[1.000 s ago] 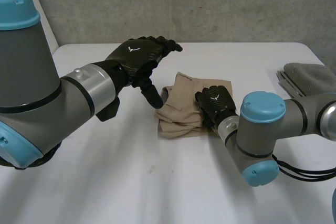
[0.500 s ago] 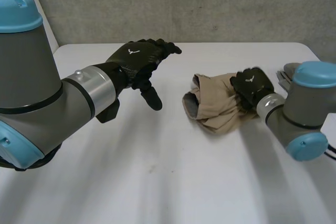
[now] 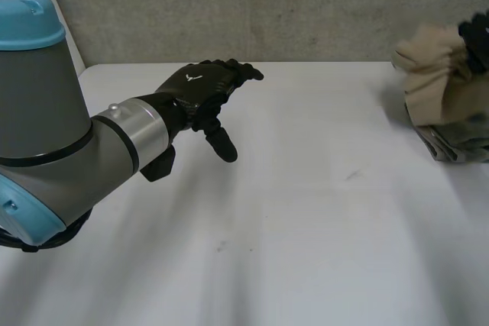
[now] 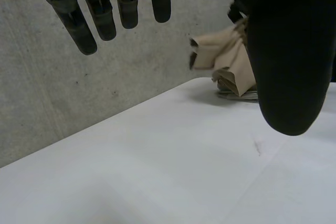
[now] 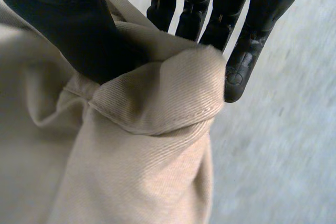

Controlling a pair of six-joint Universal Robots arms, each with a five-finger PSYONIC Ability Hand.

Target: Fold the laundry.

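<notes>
Tan garment [image 3: 432,74] now at the table's [image 3: 306,211] right edge, likely for stacking.
Right hand [image 5: 63,24] pinches it above the folded pile [image 3: 458,145]; left hand [image 3: 195,89] hovers, fingers spread.

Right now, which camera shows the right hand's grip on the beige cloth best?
Right wrist view: the right hand pinches a fold of the beige cloth between thumb and fingers. Head view shows it bunched above a grey pile; left wrist view, small and distant.
</notes>
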